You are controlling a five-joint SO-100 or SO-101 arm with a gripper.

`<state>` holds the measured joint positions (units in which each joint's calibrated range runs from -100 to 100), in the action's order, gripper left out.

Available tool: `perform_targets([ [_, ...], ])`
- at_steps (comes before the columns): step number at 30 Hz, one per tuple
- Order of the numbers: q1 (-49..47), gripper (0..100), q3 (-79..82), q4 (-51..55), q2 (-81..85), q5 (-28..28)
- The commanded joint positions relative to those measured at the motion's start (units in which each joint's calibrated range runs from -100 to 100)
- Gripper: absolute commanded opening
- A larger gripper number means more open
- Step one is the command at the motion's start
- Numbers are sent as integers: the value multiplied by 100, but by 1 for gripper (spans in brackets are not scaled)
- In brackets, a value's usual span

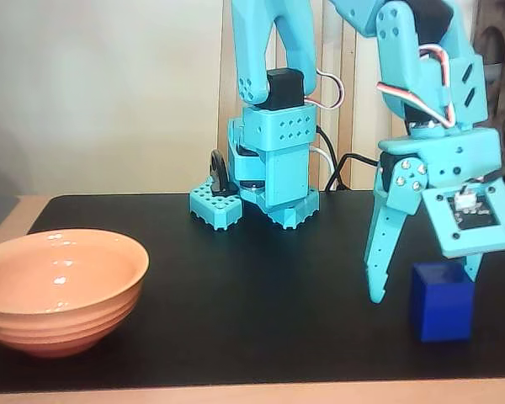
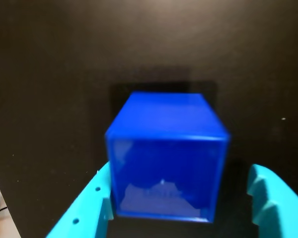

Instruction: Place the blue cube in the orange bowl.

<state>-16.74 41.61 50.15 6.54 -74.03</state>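
The blue cube (image 1: 442, 301) sits on the black table top at the right in the fixed view. My gripper (image 1: 423, 286) is open and lowered around it: one teal finger (image 1: 380, 252) stands to the cube's left, and the other is partly hidden behind the cube. In the wrist view the cube (image 2: 166, 153) fills the space between the fingers of my gripper (image 2: 183, 171). The left finger (image 2: 87, 203) lies close against the cube, while the right finger (image 2: 270, 198) stands a little apart. The orange bowl (image 1: 59, 290) rests empty at the far left, well away from the cube.
The arm's teal base (image 1: 269, 168) stands at the back middle of the black table (image 1: 261, 286), with cables behind it. The table's front edge runs just below the bowl and cube. A pale wall and wooden slats are behind.
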Motion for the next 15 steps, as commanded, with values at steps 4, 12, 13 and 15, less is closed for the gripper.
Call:
perform_targets([
  [4, 99, 29, -404, -146, -70, -98],
  [12, 79, 28, -413, -434, -215, -87],
  [13, 79, 28, -413, -442, -215, -87],
  [15, 89, 28, -431, -399, -207, -82],
])
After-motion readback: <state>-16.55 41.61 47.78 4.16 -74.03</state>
